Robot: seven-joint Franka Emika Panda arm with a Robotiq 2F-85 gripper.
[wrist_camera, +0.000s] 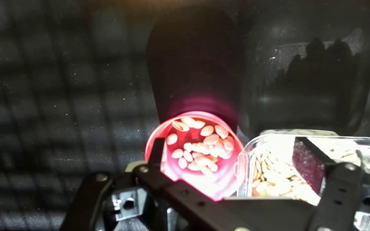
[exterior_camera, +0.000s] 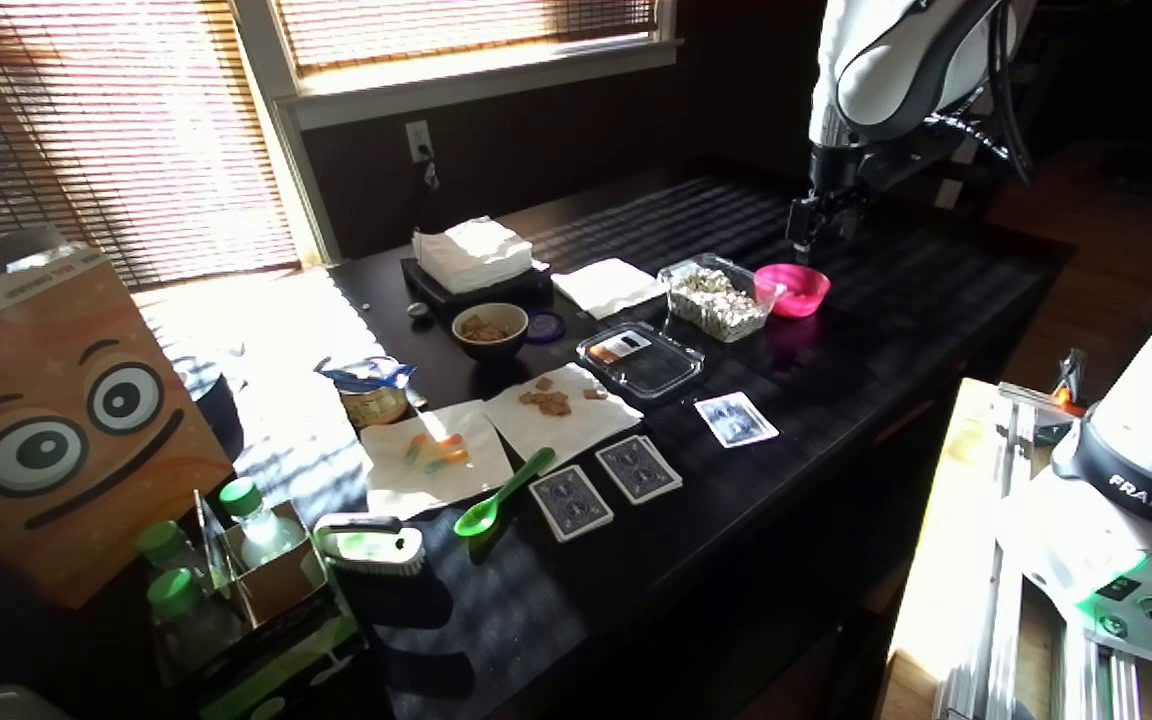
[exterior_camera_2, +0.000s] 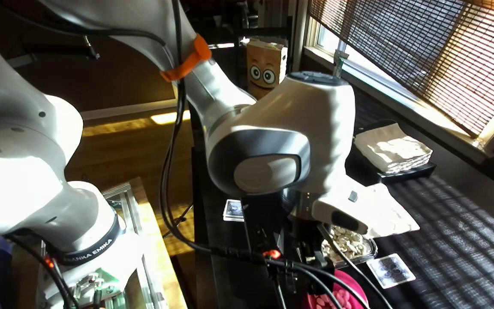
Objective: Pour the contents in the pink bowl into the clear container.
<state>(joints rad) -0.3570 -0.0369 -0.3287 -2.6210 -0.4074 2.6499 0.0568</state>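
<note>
The pink bowl [exterior_camera: 798, 300] stands upright on the dark table and holds pale seeds, seen in the wrist view [wrist_camera: 225, 176]; its edge shows in an exterior view [exterior_camera_2: 346, 281]. The clear container [exterior_camera: 726, 325] is right beside it, filled with pale seeds; its rim meets or overlaps the bowl's rim in the wrist view [wrist_camera: 248, 150]. My gripper [wrist_camera: 231, 144] is open and empty, pointing down above them. In the wrist view, one finger overlaps the bowl's left rim and the other overlaps the container. In an exterior view the gripper [exterior_camera: 821, 235] is above the bowl.
A clear lid-like tray [exterior_camera: 651, 365] and playing cards [exterior_camera: 736, 418] lie near the container. White napkins [exterior_camera: 606, 287], a dark bowl of cereal [exterior_camera: 491, 335], a napkin stack [exterior_camera: 476, 252] and a green spoon [exterior_camera: 501, 495] are farther along. Another card [exterior_camera_2: 390, 270] lies beside the container.
</note>
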